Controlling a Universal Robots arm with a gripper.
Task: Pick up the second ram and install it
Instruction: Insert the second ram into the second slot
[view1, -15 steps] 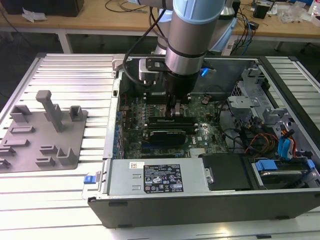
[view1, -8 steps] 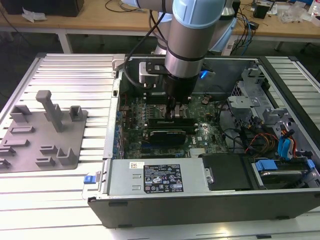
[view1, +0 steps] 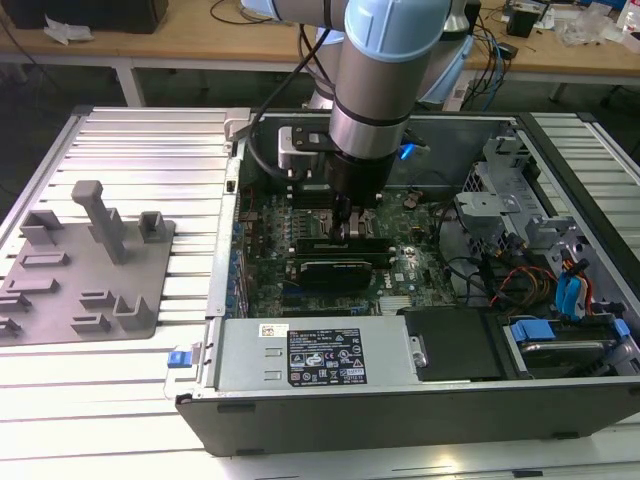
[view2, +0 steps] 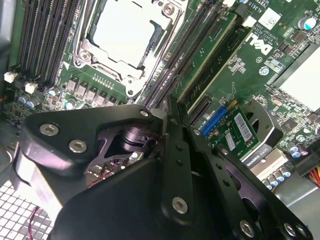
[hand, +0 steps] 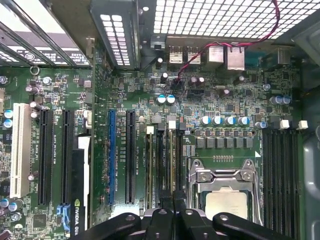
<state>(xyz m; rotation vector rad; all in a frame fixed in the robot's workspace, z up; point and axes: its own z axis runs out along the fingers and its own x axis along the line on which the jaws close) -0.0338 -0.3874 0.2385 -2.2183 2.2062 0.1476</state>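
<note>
Gripper (view1: 355, 222) is down inside the open PC case (view1: 400, 400), low over the motherboard (view1: 265, 225). In the second wrist view its fingers (view2: 175, 150) are brought together with no real gap, and nothing is visibly clamped between them. The second ram (view2: 210, 52) is a green stick standing in a slot beside the CPU socket (view2: 125, 30), with another green stick right next to it. The fingertips sit at about the stick's middle; contact cannot be told. A black expansion card (view1: 335, 265) lies just beside the gripper. A grey fixture tray (view1: 85, 270) is at the exterior view's left, well apart from the case.
</note>
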